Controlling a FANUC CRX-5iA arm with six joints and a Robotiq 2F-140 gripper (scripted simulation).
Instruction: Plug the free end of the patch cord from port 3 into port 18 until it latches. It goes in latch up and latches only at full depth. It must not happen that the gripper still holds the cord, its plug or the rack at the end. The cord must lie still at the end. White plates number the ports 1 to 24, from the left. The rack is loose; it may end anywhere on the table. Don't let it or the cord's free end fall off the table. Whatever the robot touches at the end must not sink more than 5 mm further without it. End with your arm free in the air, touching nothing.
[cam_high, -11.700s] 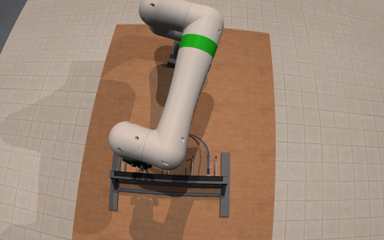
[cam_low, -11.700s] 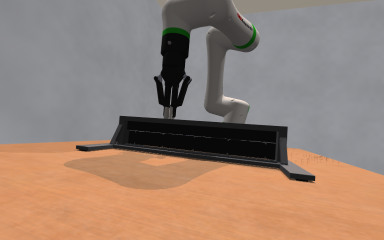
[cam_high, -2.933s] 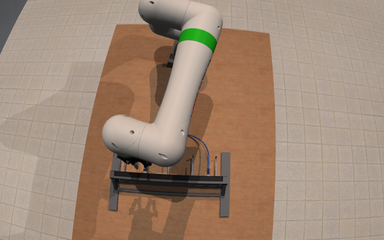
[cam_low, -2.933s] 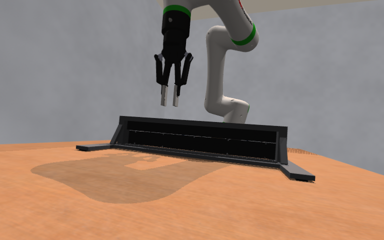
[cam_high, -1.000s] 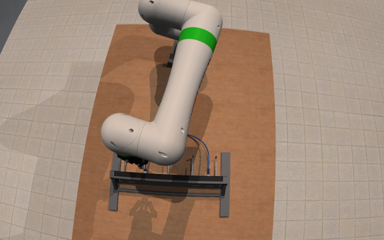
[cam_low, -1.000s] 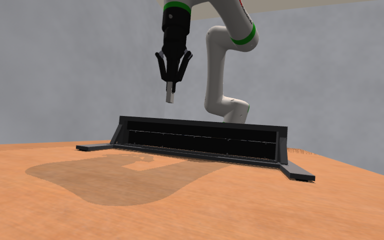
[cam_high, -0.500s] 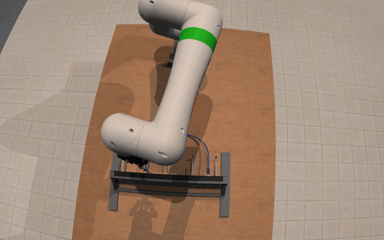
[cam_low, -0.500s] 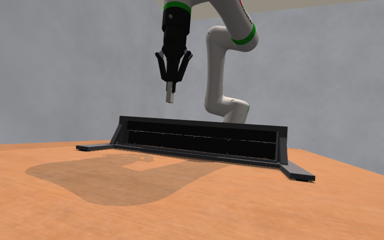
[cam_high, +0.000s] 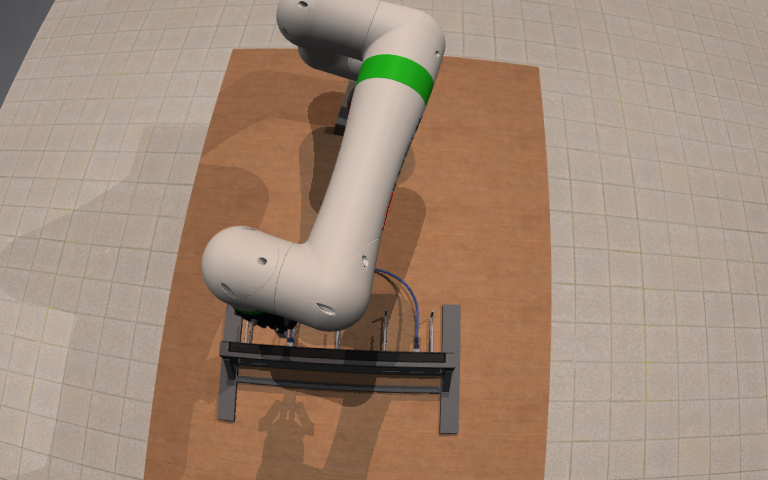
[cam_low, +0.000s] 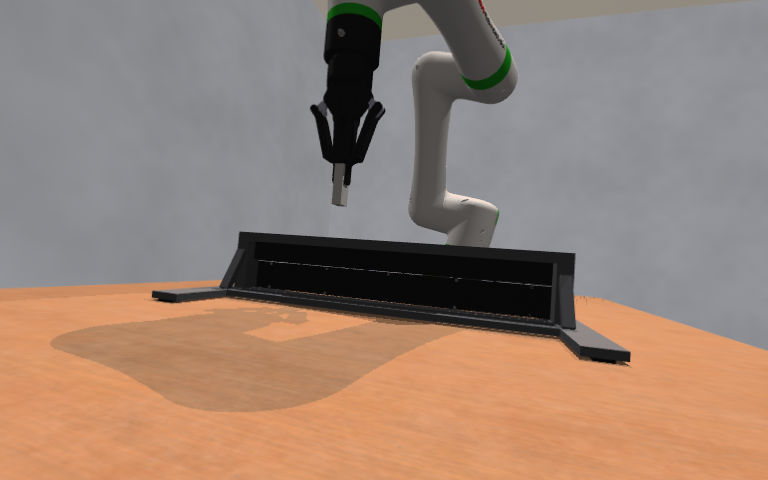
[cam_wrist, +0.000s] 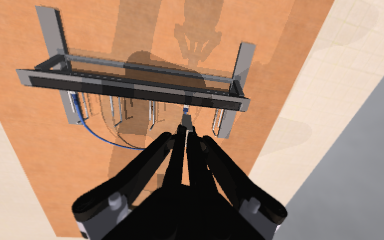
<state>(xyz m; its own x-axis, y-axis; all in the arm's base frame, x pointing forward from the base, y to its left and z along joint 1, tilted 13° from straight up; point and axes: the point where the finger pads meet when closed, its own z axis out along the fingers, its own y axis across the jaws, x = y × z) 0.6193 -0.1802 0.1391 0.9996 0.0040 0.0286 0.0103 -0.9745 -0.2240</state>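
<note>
The rack (cam_high: 450, 328) (cam_low: 407, 247) (cam_wrist: 49, 30) stands upright on the table; its port numbers are not legible. The blue patch cord (cam_high: 417, 311) (cam_wrist: 87, 129) runs from one end of the port side in an arc, then out of sight behind the arm and fingers. A blue plug (cam_high: 290, 340) (cam_wrist: 186, 108) is at the panel's port side towards the other end; its port, depth and latch cannot be told. My gripper (cam_low: 339, 195) (cam_wrist: 185, 120) is shut and empty, pointing down. It is above the rack's top in the exterior view, and its tips line up with that plug in the wrist view.
Thin metal cable guides (cam_high: 385, 331) (cam_wrist: 152, 114) stick out from the rack's port side, on both sides of the plug. The rack's feet rest on the wooden table (cam_high: 498, 226) (cam_low: 396, 430) (cam_wrist: 280, 65). The arm (cam_high: 362, 169) covers part of the cord in the top view.
</note>
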